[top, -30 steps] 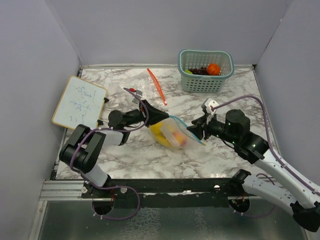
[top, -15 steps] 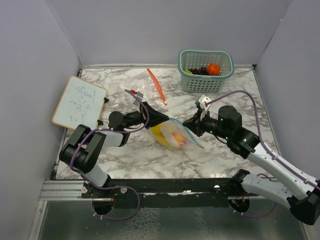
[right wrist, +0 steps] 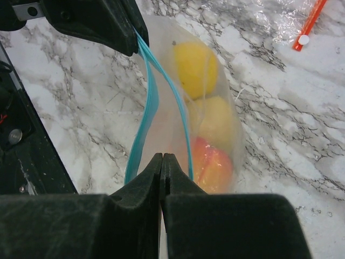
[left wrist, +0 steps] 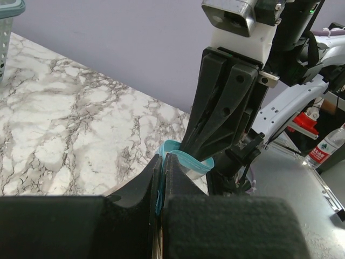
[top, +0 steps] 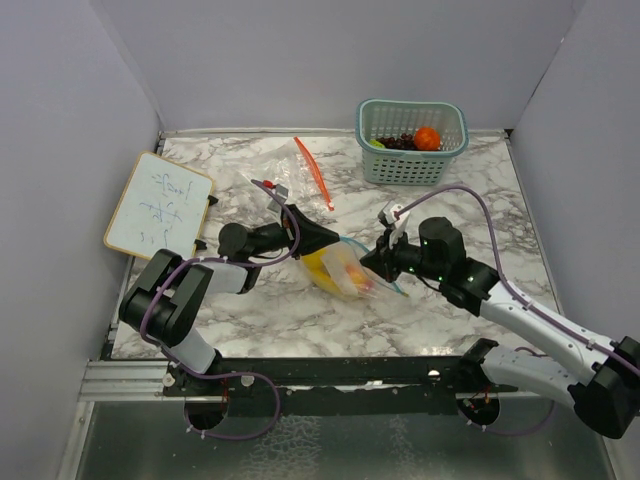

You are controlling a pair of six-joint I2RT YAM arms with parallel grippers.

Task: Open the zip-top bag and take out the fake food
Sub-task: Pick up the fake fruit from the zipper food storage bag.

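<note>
Zip-top bag [top: 345, 272] between both grippers.
Left gripper [left wrist: 163, 160] pinches its teal rim; right gripper [right wrist: 161, 157] has jaws pressed together at the mouth.

We see a clear bag [right wrist: 188, 102] with teal edging and a yellow lemon [right wrist: 197, 67]. The table [top: 300, 310] is grey-veined white marble.

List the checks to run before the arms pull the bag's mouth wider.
1. Left pincer shut on the zip-top bag's teal rim: ok.
2. Right pincer shut: ok.
3. Right pincer actually pinching the opposite side of the rim: cannot tell.
4. Bag mouth parted between the two pincers: ok.
5. Fake food inside the bag, within view: ok.
6. Basket apart from both arms: ok.
</note>
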